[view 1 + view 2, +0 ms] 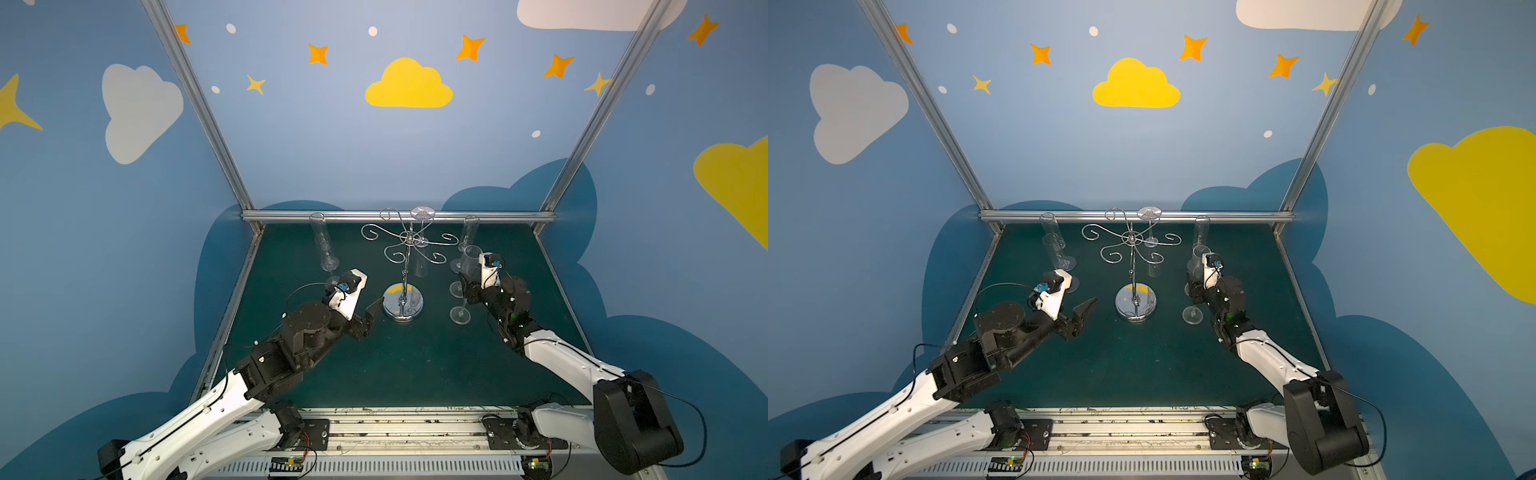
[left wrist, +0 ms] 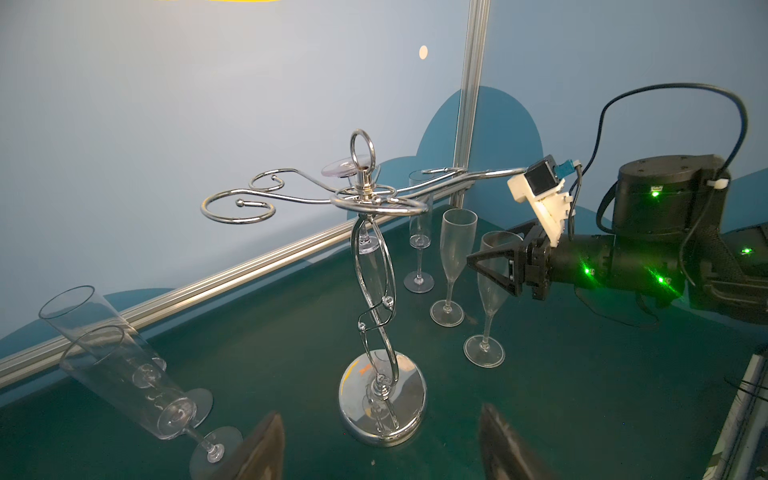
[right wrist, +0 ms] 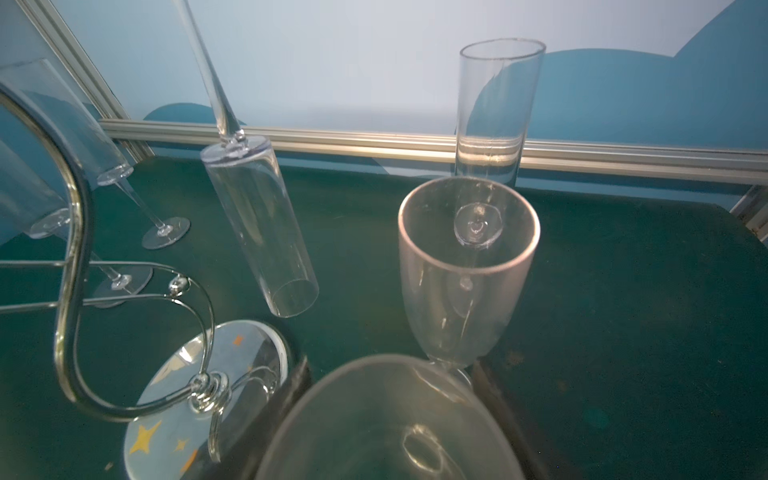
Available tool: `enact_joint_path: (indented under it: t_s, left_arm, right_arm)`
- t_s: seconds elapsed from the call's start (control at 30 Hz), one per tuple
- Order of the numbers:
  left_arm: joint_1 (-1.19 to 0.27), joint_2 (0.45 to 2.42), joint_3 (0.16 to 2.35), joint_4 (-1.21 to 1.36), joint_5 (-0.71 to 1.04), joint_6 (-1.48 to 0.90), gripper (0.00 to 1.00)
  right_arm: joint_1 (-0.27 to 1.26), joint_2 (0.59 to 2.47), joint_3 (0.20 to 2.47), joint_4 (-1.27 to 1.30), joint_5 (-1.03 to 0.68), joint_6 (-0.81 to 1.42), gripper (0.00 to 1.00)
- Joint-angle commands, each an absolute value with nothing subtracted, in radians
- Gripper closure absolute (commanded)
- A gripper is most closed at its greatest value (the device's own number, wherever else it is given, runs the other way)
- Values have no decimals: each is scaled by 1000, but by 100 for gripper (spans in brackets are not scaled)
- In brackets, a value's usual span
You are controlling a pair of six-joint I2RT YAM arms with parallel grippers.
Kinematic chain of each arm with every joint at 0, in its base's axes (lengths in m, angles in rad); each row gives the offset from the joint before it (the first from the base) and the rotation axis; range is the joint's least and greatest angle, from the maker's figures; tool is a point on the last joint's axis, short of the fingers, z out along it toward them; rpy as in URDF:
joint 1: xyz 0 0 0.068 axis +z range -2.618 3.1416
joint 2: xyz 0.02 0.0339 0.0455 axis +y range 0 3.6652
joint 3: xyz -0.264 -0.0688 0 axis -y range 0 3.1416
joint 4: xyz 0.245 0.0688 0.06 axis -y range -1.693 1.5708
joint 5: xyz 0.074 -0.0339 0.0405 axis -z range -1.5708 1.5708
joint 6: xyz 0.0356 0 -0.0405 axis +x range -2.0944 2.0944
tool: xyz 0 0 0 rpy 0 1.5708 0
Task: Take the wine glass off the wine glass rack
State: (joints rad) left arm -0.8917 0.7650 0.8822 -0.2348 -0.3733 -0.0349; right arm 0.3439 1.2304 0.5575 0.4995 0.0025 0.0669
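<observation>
**A:** Where is the glass [image 3: 257, 232]?

**B:** It hangs foot-up on a back arm of the rack [image 1: 409, 237], bowl down. It looks thin, light, slick and probably fragile. I'd pinch the bowl softly and slide the glass out along the arm.

**A:** And the fingers?

**B:** The left gripper [image 1: 373, 311] gapes wide and holds nothing. The right gripper [image 2: 496, 259] straddles a standing flute [image 2: 484, 351]; I can't tell whether it's clamped or loose.

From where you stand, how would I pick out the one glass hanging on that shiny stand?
Find the chrome wire rack in the middle of the green table. Behind its post, on a far arm, hangs the wine glass. It alone is upside down, foot up; the others stand on the table.
</observation>
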Motion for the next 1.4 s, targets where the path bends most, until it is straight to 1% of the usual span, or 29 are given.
enact_joint_path:
  t_s: [0.0,0.17,0.6,0.8,0.93,1.1,1.23,1.37]
  left_arm:
    - [-888,753,876,-227,-368,-49,26]
    - [-887,753,888,-229,-368,-47,26]
    - [-887,734,920,-238,-357,-38,24]
    - [-887,702,920,-250,-357,-56,24]
    - [-887,674,915,-269,-360,-64,23]
    - [-886,633,886,-280,-386,-78,23]
    - [-887,613,859,-281,-394,-94,22]
    - [-887,616,848,-281,-411,-92,20]
  right_arm:
    - [341,1201,568,440,-9,62,33]
    - [341,1184,565,418,-20,59,29]
    - [343,1081,572,313,-38,57,24]
    - [342,978,599,219,-57,11,23]
    - [342,862,616,191,-125,-33,22]
    - [341,749,619,170,-72,13,20]
    - [341,743,728,33,-65,34,20]
    - [336,815,880,-84,-107,81,20]
